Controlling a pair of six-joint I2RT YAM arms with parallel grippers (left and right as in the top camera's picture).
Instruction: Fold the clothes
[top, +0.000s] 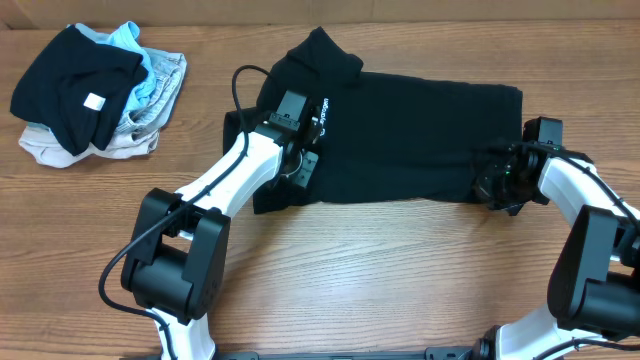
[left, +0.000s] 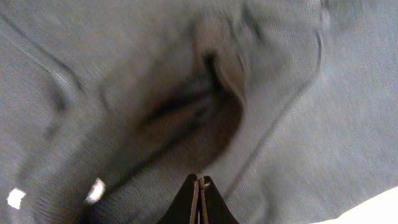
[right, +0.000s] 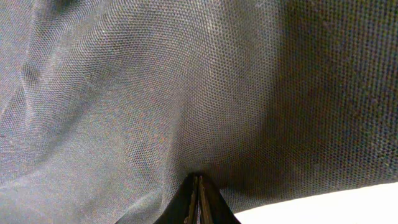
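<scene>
Polo shirt (top: 410, 130) lies mid-surface (top: 380, 270), spread fairly flat between my two arms. Its long axis runs left–right across me: collar (top: 322, 52) toward my left, hem toward my right, chest logo (top: 323, 114) facing up.

My left claw (left: 200, 185) is pinched tight, but empty, just above the cloth on the collar half. My right claw (right: 198, 183) is closed on cloth at the hem's near corner.

Step, as I judge it: folding the near edge over. To do it well, grip cloth with the left claw too, then lift both pinches together and level, keep the cloth taut between them, carry it across evenly and lay it down without dragging the layer beneath.
</scene>
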